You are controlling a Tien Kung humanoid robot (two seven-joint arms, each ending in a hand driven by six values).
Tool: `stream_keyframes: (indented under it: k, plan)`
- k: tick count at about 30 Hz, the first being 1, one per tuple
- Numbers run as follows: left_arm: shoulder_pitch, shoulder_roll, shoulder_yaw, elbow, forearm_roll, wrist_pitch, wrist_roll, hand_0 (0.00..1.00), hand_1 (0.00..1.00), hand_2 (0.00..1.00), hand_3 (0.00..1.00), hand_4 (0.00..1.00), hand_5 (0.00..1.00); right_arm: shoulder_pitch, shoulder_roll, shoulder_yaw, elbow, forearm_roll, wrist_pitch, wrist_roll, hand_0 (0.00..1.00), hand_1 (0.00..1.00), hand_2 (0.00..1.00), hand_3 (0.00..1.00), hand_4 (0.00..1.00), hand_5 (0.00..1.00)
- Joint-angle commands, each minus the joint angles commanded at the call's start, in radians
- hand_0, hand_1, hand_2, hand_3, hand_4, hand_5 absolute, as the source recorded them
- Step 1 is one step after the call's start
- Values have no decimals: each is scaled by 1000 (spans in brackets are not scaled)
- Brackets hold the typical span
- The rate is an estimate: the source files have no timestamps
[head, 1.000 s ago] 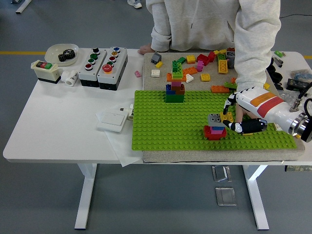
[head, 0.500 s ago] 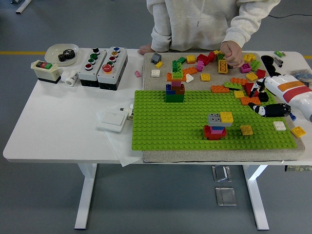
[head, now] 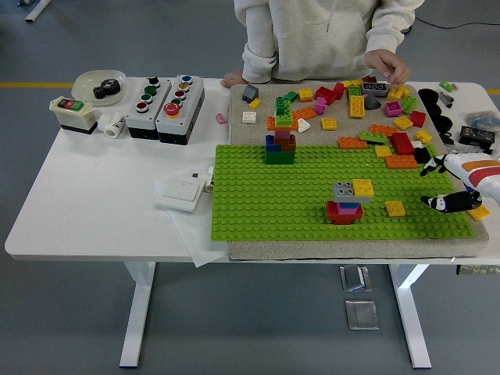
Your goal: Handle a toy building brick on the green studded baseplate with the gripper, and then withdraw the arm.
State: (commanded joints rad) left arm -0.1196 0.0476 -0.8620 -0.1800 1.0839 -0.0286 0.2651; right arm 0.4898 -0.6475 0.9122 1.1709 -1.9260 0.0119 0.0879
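Withdrawn: your right hand (head: 457, 183) now sits at the frame's right edge, fingers (head: 434, 165) spread, empty; yellow brick (head: 362, 187) rests on the baseplate (head: 258, 195).

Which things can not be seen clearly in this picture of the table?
- Right hand: head view, cut off by the right edge, only some fingers show.
- Left hand: not in view.
- Person: cut off by the top edge above the chest.
- Bowl: the dark content is too small to identify.
- Small brick stack on the baseplate: lower bricks partly hidden by the grey and yellow ones on top.
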Motion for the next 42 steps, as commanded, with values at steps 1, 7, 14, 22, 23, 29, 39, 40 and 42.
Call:
stream_keyframes:
  k: [1,7,14,22,23,29,39,40,42]
  plan:
    - [0,0,1,0,0,0,0,787,716,640,562,587,611,-1,2,-2,-6,6,1,6,811,748,789,813,957,370]
    - [2,-1,-10,0,10,1,1,785,714,639,561,588,612,7,8,-44,-16,44,1,34,826,749,789,821,971,361]
    - [-3,1,6,0,-9,0,-2,785,714,638,561,587,611,35,41,-86,-72,80,-22,45,821,748,782,817,967,360]
    - [-4,0,5,0,-10,2,0,784,713,639,561,587,612,70,85,-115,-129,102,-46,56,794,718,755,793,949,361]
    - [-5,0,4,0,-10,2,1,783,713,638,561,587,614,74,89,-118,-135,103,-47,57,788,711,752,788,944,363]
    - [-7,2,9,0,-17,2,0,783,713,638,562,586,613,104,118,-154,-178,105,-57,70,779,705,742,752,918,349]
    - [-8,2,18,0,-29,2,0,786,714,638,562,586,613,126,151,-186,-242,101,-81,93,772,697,734,706,898,346]
    - [-8,2,19,0,-30,2,-1,786,714,638,562,586,613,128,155,-187,-253,92,-86,98,772,697,734,706,898,346]
    - [-8,2,21,0,-32,2,-1,781,713,638,562,586,613,130,160,-186,-266,77,-92,104,758,678,717,635,864,348]
